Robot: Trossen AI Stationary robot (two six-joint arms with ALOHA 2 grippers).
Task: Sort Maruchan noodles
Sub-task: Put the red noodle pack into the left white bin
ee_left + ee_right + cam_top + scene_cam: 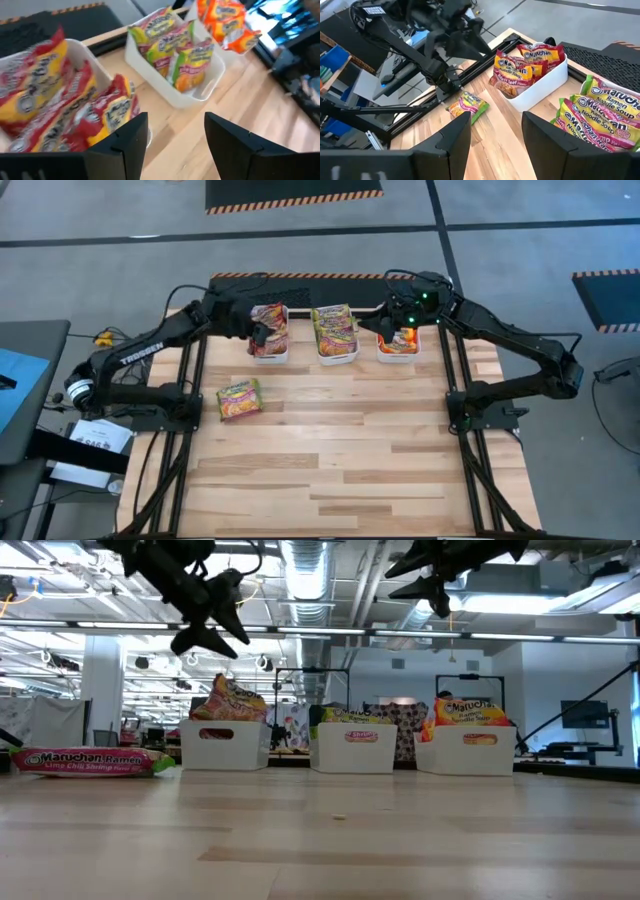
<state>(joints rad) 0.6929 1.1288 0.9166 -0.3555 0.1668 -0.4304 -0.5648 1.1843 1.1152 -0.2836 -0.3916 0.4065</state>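
**A:** Left hand (pixel 262 333) is hanging above the left bin (pixel 269 354), the one with the red-edged packets (pixel 268 320). Fingers are apart and there's nothing between them, so I'd say it's at the tail end of a drop into that bin.

**B:** And the right hand (pixel 400 328)?

**A:** Parked over the right bin (pixel 398 357), where the orange-edged packets (pixel 405 337) are. Also spread apart, and empty in its own wrist view. Looks like it's just waiting.

**B:** So what's left to sort?

**A:** One loose packet (pixel 240 399) lying flat on the counter (pixel 340 470), on the left side, well apart from the bins and nearer the front. Green and pink edging; the low view reads something like lime chili shrimp, though the print is small so don't quote me. The middle bin (pixel 337 358) has green-edged packets (pixel 335 325), so that's probably where it belongs.

**B:** Next move then?

**A:** My guess: the left hand goes for it, since it's on that side. It needs to come back from the bins, drop down over the packet and pinch it. It's flat and crinkly, so the fingers have to get right down to the wood to catch an edge, then lift it clear of the bin wall.
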